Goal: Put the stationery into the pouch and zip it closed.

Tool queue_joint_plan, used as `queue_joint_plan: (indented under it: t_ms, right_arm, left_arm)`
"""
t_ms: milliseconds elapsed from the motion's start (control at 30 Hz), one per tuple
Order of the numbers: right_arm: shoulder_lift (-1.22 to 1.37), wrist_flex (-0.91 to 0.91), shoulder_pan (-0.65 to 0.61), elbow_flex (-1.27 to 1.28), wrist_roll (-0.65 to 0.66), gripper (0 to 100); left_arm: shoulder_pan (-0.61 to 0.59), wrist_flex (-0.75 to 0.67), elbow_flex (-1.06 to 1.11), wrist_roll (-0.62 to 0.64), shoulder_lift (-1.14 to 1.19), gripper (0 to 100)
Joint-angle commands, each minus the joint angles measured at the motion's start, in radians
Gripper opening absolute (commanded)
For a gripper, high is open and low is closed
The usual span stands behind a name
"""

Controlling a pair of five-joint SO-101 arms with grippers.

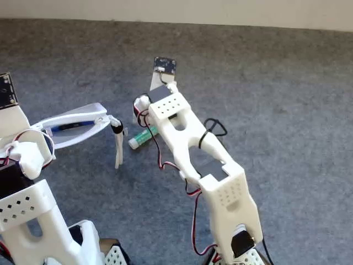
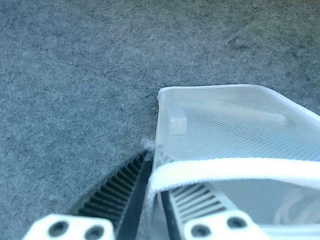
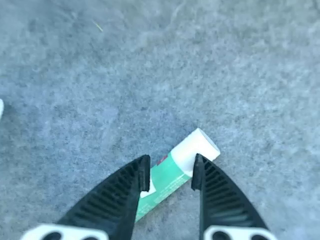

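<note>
The glue stick (image 3: 175, 175), green-bodied with a white cap, lies flat on the grey carpet (image 1: 276, 110). The right gripper (image 3: 170, 175) is lowered over it, its black jaws parted and standing one on either side of the tube near the cap end. One jaw tip overlaps the green body and the other sits just beside the cap; whether they press on it cannot be told. From above, the glue stick (image 1: 142, 138) pokes out beside the front end of the middle arm, whose red and black cables (image 1: 160, 149) trail along its side.

Near it, toward the other arm, the white mesh pouch (image 1: 83, 113) is held up off the carpet, its mouth turned upward. A thin white strap (image 1: 118, 149) hangs from its near corner, and a blue pen (image 1: 71, 126) shows through the mesh. The left gripper (image 2: 155, 195) is clamped on the pouch (image 2: 235, 130) at its rim, one black finger (image 2: 120, 190) outside and the other inside behind the mesh. Pale items lie inside, too faint to identify.
</note>
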Motion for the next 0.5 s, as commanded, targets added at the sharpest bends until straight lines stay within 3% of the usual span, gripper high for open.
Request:
queue_joint_plan:
  t_ms: [0, 467]
  right_arm:
    - [0.062, 0.085, 0.008, -0.073, -0.009, 14.2]
    - [0.206, 0.344, 0.008, -0.289, -0.078, 10.6]
  left_arm:
    - [-0.018, -0.002, -0.008, 0.011, -0.012, 1]
    - [-0.012, -0.002, -0.008, 0.011, -0.012, 1]
